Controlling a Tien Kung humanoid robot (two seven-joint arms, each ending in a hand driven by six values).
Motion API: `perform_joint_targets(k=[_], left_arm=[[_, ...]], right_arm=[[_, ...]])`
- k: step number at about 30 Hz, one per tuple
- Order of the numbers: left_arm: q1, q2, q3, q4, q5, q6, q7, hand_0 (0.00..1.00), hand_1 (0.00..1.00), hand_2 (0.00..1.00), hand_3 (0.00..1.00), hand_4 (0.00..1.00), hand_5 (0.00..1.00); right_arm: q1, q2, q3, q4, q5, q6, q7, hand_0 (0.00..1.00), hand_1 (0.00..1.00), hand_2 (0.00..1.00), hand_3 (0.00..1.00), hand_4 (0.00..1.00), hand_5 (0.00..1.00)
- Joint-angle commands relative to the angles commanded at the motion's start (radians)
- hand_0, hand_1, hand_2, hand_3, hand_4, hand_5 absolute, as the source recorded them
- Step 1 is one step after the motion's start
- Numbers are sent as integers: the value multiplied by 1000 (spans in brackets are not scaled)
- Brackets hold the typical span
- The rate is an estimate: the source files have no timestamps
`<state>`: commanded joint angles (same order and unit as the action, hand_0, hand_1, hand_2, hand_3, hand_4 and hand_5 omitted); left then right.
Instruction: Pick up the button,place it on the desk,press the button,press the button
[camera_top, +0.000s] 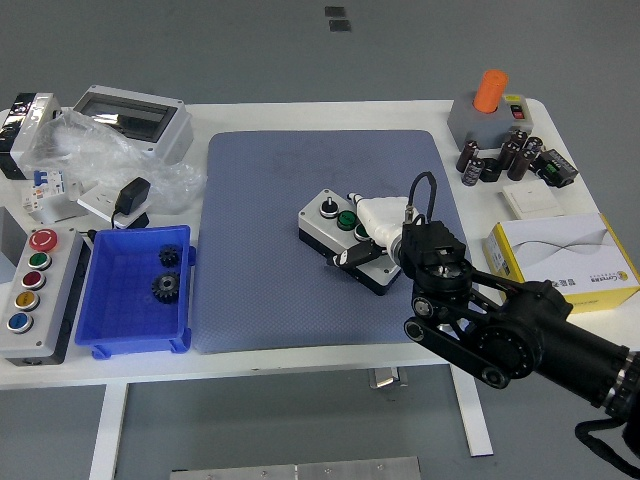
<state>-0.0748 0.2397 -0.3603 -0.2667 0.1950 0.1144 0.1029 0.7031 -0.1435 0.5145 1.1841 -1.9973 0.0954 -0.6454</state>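
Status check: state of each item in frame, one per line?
Small grey button box with black and green buttons: flat on the blue mat, under the right hand.
Right hand: black fingers resting on the box.
Blue plastic bin: open, two black gears inside.
Grey five-button control box: untouched at table's left.
Yellow-white carton: closed.

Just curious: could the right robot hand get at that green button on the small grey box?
Probably yes. The right robot hand already rests on the small grey box, right beside the green button, with nothing between them.
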Motion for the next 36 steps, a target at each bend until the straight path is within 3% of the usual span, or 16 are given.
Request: perform_joint_targets(k=[3, 4, 9, 10, 15, 16, 21, 22, 27, 28, 30, 33, 34, 36], left_arm=[[-1, 0, 0, 0, 0, 0, 0, 631, 608, 570, 558, 459, 56], [-1, 0, 0, 0, 0, 1, -1, 631, 608, 571, 556, 459, 53], [-1, 0, 6, 0, -6, 3, -6, 631, 608, 571, 556, 459, 53], [-1, 0, 9, 0, -10, 3, -8, 631, 607, 571, 557, 456, 49], [-1, 0, 32, 0, -33, 4, -23, 631, 607, 571, 557, 456, 49], [-2, -1, 36, 0, -38, 5, -26, 631, 607, 572, 557, 455, 46], [-2, -2, 49, 0, -55, 7, -37, 631, 607, 572, 557, 455, 46], [-2, -2, 50, 0, -57, 7, -39, 631, 607, 571, 557, 455, 44], [-2, -2, 47, 1, -57, 10, -41, 631, 607, 571, 557, 455, 44], [-2, -2, 46, 1, -56, 10, -41, 631, 607, 572, 558, 459, 39], [-2, -3, 43, 1, -54, 10, -41, 631, 607, 572, 558, 459, 39], [-2, -4, 40, 1, -51, 10, -41, 631, 607, 572, 558, 459, 39], [-2, -4, 39, 1, -49, 10, -41, 631, 608, 571, 559, 460, 40], [-3, -5, 38, 1, -49, 11, -42, 631, 608, 571, 559, 460, 40]], right_arm=[[1, 1, -5, -1, -5, 0, 0, 190, 472, 508, 998, 867, 314], [2, 2, -7, -2, -8, -1, 0, 153, 440, 482, 855, 848, 284], [3, 2, -15, -5, -26, -13, 0, 153, 440, 482, 855, 848, 284], [3, 2, -16, -5, -31, -18, 0, 136, 423, 455, 697, 789, 249], [4, -1, -23, 2, -57, -44, 0, 136, 423, 455, 697, 789, 249], [4, -3, -25, 6, -63, -48, 0, 151, 387, 412, 492, 651, 108], [10, -19, -45, 26, -83, -77, 0, 151, 387, 412, 492, 651, 108], [13, -24, -51, 30, -87, -86, 0, 171, 379, 377, 416, 529, 19], [35, -52, -100, 40, -95, -130, 0, 171, 379, 377, 416, 529, 19], [41, -57, -112, 39, -95, -140, 0, 204, 398, 369, 452, 435, 2], [51, -67, -139, 33, -95, -169, 4, 204, 398, 369, 452, 435, 2], [72, -85, -197, 24, -96, -239, 66, 204, 398, 369, 452, 435, 2], [80, -91, -215, 24, -96, -260, 90, 211, 403, 373, 470, 364, 2], [95, -103, -254, 29, -86, -305, 147, 211, 403, 373, 470, 364, 2]])
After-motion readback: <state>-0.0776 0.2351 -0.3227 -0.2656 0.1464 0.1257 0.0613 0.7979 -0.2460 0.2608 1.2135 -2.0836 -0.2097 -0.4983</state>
